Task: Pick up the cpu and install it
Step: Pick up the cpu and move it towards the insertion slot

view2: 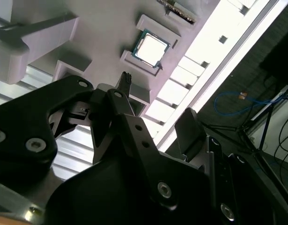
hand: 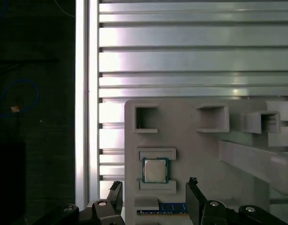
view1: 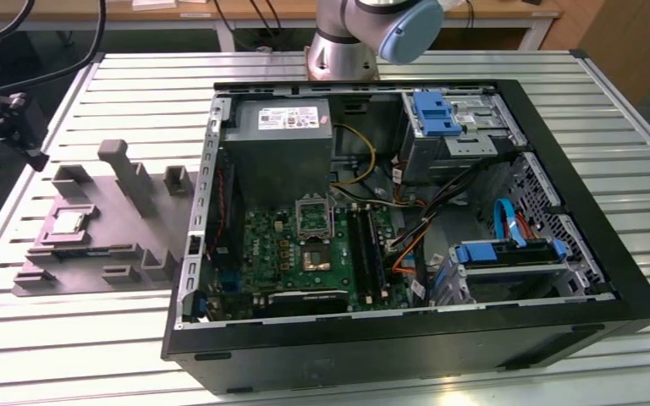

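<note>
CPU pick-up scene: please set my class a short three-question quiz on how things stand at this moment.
1. True or false: the tool grips the cpu.
2. The cpu lies in: A) the grey tray; B) the PC case; C) the bare table slats.
3. Fill in: the tool's jaws stand ____.
Key: 1 false; 2 A; 3 open.

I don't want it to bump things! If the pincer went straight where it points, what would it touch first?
Probably the cpu, lying in its pocket on the grey holder. The open pincer points at it from above, but how far off is unclear.
</note>
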